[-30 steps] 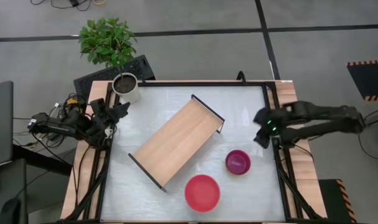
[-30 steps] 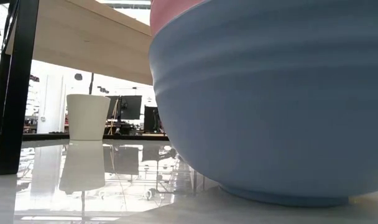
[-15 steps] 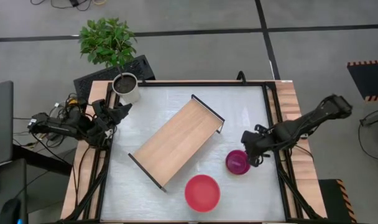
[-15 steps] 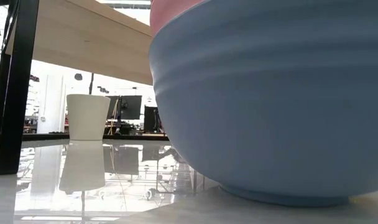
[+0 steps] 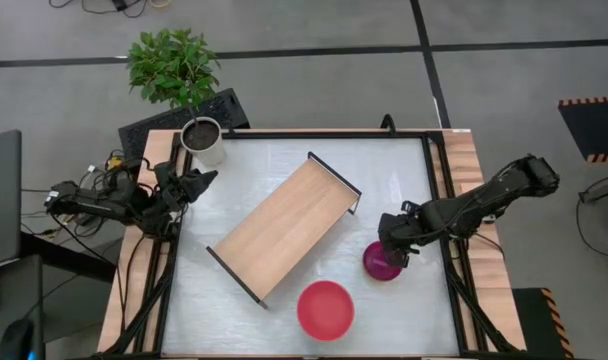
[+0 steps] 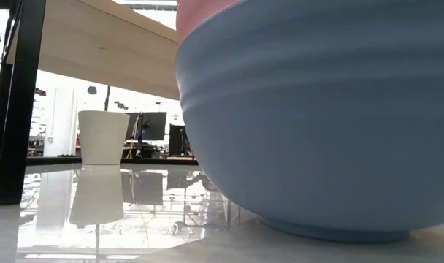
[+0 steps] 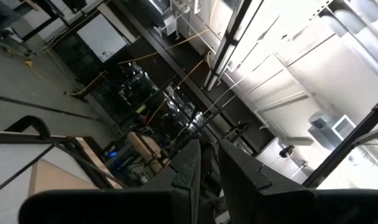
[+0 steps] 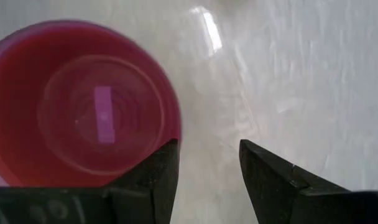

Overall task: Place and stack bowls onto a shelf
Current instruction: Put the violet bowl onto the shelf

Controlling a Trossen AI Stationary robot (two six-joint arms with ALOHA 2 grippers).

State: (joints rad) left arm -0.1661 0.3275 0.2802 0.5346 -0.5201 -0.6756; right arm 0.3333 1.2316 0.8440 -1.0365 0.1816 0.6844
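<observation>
The shelf (image 5: 284, 228), a light wooden board with black end frames, stands slantwise in the table's middle. A small purple bowl (image 5: 382, 264), magenta inside, sits on the table to its right. A larger red bowl (image 5: 325, 309) sits near the front edge. In the low view a blue bowl wall with a pink rim (image 6: 317, 117) fills the picture. My right gripper (image 5: 388, 248) is open over the purple bowl's far rim. In its wrist view (image 8: 204, 168) one finger stands over the rim (image 8: 170, 124) and the other over bare table. My left gripper (image 5: 199, 180) is shut at the table's left edge.
A white plant pot (image 5: 203, 141) with soil stands at the table's far left corner, close to my left gripper; it also shows in the low view (image 6: 103, 136). A green plant (image 5: 172, 65) and a dark box-like object stand beyond the table. Bare table lies right of the purple bowl.
My right gripper has gone from the table's right edge toward the left and the near edge, and now stands over the small purple bowl. The bowls and the shelf have stayed where they were.
</observation>
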